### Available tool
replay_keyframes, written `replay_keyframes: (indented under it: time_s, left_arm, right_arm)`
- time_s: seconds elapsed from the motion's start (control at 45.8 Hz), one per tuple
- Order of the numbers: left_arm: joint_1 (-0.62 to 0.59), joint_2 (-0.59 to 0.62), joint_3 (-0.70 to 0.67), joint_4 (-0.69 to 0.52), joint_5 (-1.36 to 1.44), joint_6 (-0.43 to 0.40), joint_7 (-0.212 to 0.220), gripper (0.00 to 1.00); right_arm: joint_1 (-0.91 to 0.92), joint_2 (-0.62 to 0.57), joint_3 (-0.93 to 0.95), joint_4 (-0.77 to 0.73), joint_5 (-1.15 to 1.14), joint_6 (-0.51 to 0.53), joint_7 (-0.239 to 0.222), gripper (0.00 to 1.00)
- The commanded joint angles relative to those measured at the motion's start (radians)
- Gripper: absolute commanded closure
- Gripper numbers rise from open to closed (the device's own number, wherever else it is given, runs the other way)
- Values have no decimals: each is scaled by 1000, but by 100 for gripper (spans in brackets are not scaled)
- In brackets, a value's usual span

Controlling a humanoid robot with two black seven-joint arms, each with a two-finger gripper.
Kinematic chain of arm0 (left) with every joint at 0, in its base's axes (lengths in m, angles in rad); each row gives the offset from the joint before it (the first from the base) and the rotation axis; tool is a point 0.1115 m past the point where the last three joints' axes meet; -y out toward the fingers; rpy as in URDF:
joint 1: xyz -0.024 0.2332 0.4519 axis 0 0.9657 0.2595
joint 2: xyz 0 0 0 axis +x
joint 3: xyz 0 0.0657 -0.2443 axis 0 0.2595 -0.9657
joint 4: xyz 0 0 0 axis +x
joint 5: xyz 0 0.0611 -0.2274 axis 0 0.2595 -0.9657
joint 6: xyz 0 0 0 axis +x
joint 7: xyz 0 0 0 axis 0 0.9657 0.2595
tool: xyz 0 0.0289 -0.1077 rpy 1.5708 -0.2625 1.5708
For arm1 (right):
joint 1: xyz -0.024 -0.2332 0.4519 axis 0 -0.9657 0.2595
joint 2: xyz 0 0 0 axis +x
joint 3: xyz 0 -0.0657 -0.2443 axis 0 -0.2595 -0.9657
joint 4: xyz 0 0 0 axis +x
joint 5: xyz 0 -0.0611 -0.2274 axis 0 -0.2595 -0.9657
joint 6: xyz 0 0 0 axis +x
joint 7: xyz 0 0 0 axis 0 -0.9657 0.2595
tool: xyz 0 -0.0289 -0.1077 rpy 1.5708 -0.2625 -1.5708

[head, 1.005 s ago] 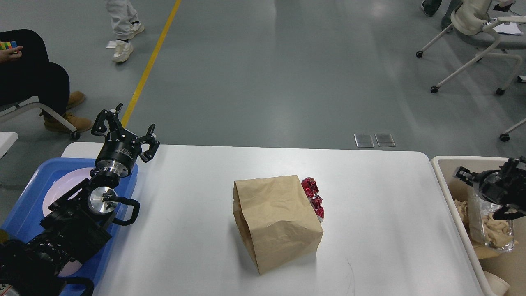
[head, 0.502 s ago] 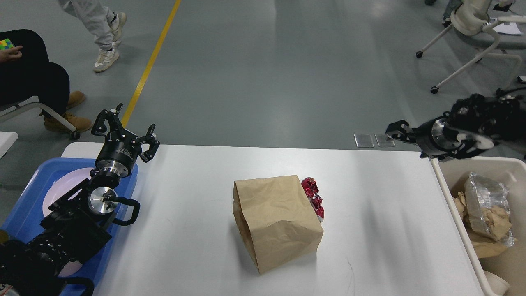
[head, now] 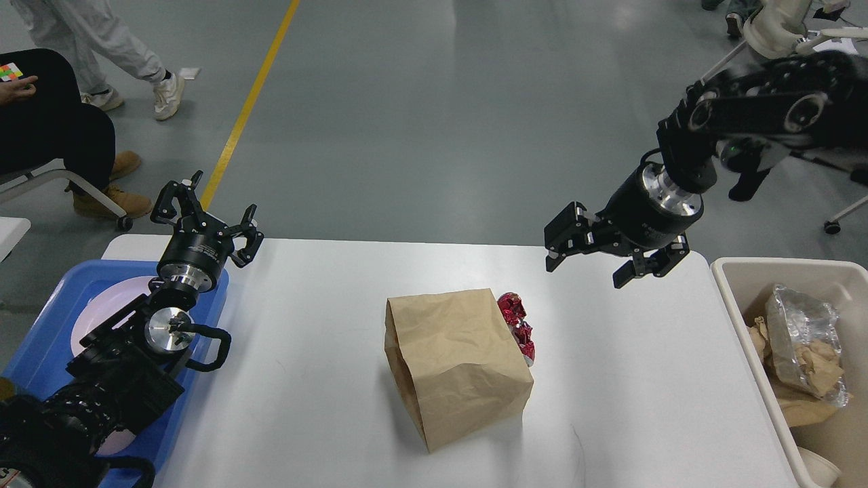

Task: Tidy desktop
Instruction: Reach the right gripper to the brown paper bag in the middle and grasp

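Observation:
The white desktop (head: 644, 379) fills the lower view. A brown paper bag (head: 454, 366) lies on its side at the middle, mouth to the left. A crumpled red foil wrapper (head: 517, 325) lies against the bag's far right side. My right gripper (head: 586, 268) is open and empty, hovering above the table's far edge, up and right of the wrapper. My left gripper (head: 207, 210) is open and empty, raised over the far corner of the blue tray (head: 41, 359).
The blue tray at the left edge holds a white plate (head: 102, 312). A cream bin (head: 729, 285) at the right edge holds crumpled paper and a clear plastic wrapper (head: 800, 325). People and wheeled chairs stand on the floor beyond the table.
My right arm rose out of the cream bin, leaving the clear wrapper inside, and swung left over the table's far edge toward the bag. The left arm has not moved.

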Motion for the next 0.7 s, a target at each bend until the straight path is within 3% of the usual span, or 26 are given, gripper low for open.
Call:
replay_keyframes:
  time_s: [0.0, 0.328, 0.677]
  left_arm:
    - [-1, 0, 0, 0, 0, 0, 0, 4]
    - [0, 0, 0, 0, 0, 0, 0, 3]
    - [-1, 0, 0, 0, 0, -1, 0, 3]
  right_arm:
    - [-133, 13, 1, -58, 1, -38, -2, 0]
    - [-419, 39, 52, -95, 8, -254, -2, 0]
    - [-463, 17, 188, -95, 37, -260, -2, 0]
